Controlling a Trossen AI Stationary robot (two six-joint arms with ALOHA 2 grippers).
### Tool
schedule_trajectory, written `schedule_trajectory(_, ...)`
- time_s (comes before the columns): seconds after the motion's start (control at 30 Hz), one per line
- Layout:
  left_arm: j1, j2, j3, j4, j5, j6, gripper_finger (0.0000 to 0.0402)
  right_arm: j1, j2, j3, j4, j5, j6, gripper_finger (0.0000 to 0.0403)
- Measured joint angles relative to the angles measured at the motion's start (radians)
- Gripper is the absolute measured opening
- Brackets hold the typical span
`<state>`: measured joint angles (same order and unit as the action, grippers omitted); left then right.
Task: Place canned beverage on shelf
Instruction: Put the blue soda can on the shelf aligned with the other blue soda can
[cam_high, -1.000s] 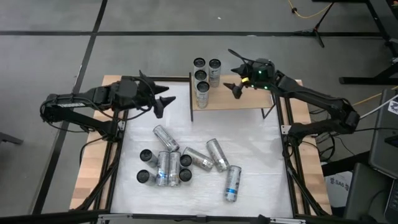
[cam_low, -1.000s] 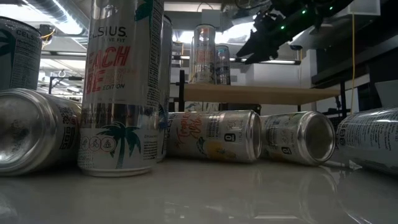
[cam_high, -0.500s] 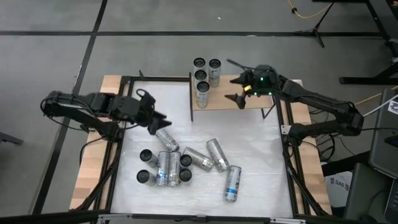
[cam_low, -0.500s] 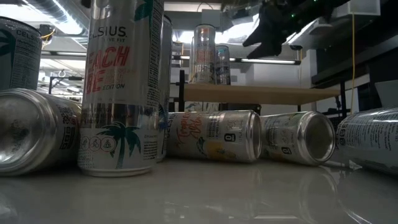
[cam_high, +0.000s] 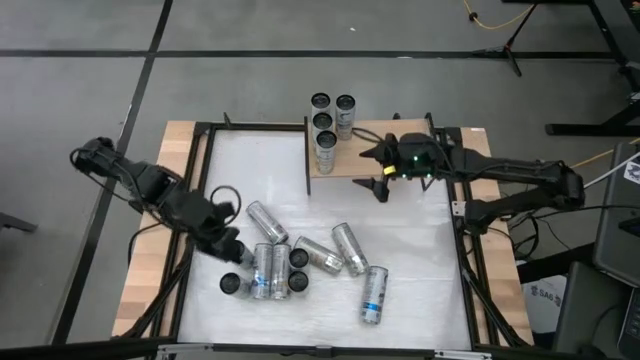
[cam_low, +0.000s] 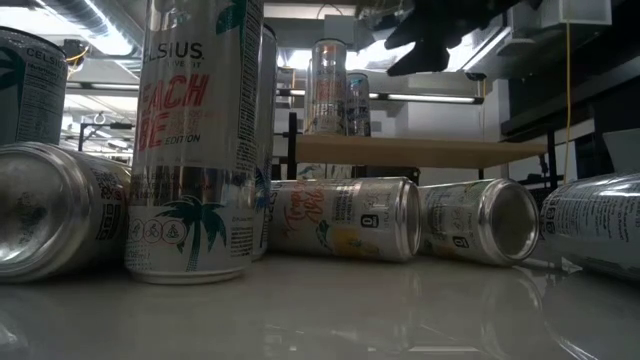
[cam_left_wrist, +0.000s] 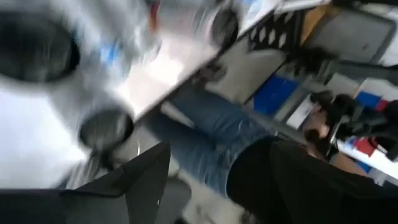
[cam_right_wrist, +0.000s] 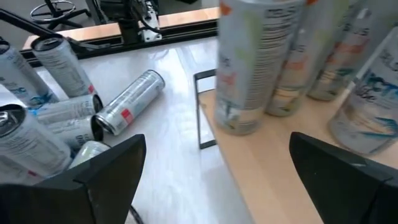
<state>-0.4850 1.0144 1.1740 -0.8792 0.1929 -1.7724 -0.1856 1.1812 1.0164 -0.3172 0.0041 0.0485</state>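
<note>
Four cans (cam_high: 328, 122) are being kept on the shelf (cam_high: 400, 162) beside the wide, empty right gripper (cam_high: 378, 170). Loose cans (cam_high: 300, 258) beside the left gripper (cam_high: 226, 243), apparently narrowed and empty, are awaiting placement.

Bright, even overhead light; left wrist view smeared by motion blur, glare on the tabletop (cam_low: 330, 310)

The shelf (cam_high: 375, 160) stands at the counter's (cam_high: 420, 290) far edge, four cans (cam_high: 325, 150) seemingly all on its left end. More cans (cam_high: 300, 258) lie clustered near the counter's middle.
</note>
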Motion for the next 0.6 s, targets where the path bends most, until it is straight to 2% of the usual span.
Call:
schedule_trajectory(0.17, -0.131, 0.013, 0.0, -0.074, 0.009, -0.178, 0.0272, 0.079, 0.0, 0.0, 0.0, 0.076, 0.008, 0.0386)
schedule_trajectory(0.3, -0.206, 0.047, 0.0, -0.098, 0.007, -0.263, 0.0272, 0.134, 0.0, 0.0, 0.001, 0.143, 0.017, 0.0386)
schedule_trajectory(0.47, -0.268, 0.12, 0.0, -0.1, 0.001, -0.294, 0.0272, 0.177, 0.008, 0.0, 0.002, 0.212, 0.055, 0.0386)
schedule_trajectory(0.6, -0.299, 0.177, 0.0, -0.1, -0.009, -0.294, 0.0272, 0.188, 0.02, 0.0, 0.013, 0.222, 0.056, 0.0386)
